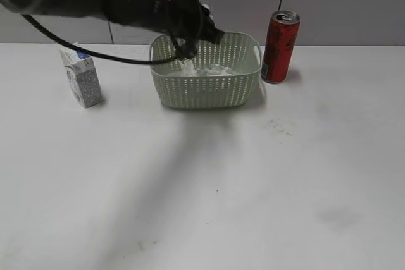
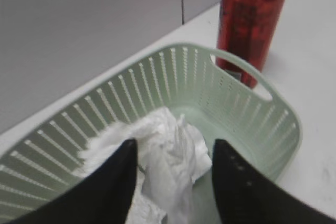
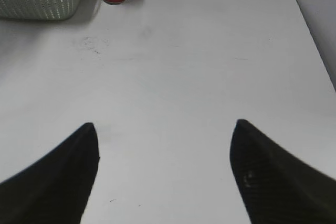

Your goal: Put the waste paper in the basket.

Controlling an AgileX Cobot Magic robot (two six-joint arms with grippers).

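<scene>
Over the basket (image 1: 205, 83), the left gripper (image 2: 173, 169) hangs with fingers parted around a white wad of waste paper (image 2: 170, 156) sitting inside. Tissue could cling to a pad and lift back out. The right gripper (image 3: 163, 171) waits wide apart, empty.

No text, brand, number or sign can be read in any view. Dark markings are seen running down the side of the red can (image 1: 280, 47), at the right of the basket on the far part of the counter, but they are too blurred to be made out, in the exterior view as in the left wrist view. A blue-and-white printed pattern is carried by the carton (image 1: 81, 79) at the far left; no letters can be told there.
</scene>
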